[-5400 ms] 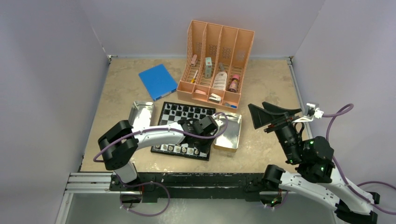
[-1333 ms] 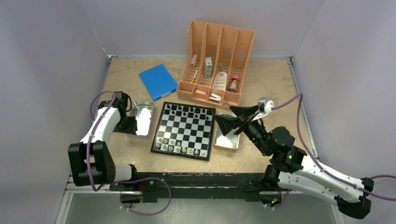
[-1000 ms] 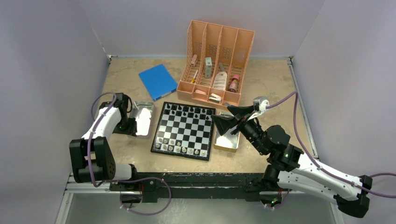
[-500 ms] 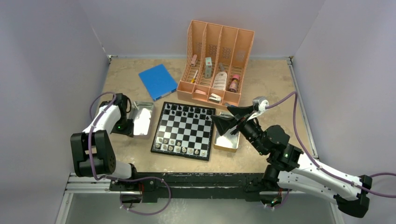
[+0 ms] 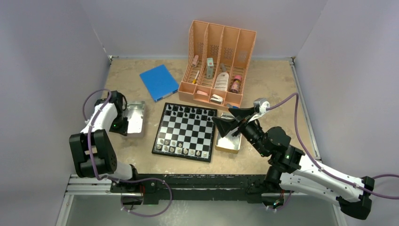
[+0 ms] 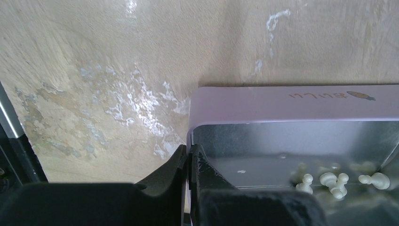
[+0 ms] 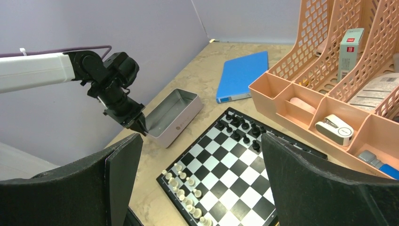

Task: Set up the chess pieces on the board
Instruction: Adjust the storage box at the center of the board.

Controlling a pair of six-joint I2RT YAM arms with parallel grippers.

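Observation:
The board (image 5: 187, 134) lies in the table's middle and also shows in the right wrist view (image 7: 249, 162). Black chess pieces (image 7: 241, 130) stand along its far edge, white ones (image 7: 188, 190) along its near edge. More white pieces (image 6: 335, 181) lie loose in the left metal tray (image 5: 135, 117). My left gripper (image 6: 189, 154) is shut on that tray's wall at a near corner; it also shows in the top view (image 5: 123, 125). My right gripper (image 5: 234, 120) is open and empty, hovering over the right tray (image 5: 229, 145), its wide jaws framing the board (image 7: 201, 141).
A peach organizer (image 5: 218, 66) with bottles and small items stands behind the board. A flat blue book (image 5: 158, 82) lies at the back left. A wall runs close on the left of the left tray. The black rail (image 5: 188, 180) runs along the table's near edge.
My left gripper left the board, closed on the left tray's wall, and has dragged the tray leftward, away from the board. My right gripper came in over the right tray and now holds still.

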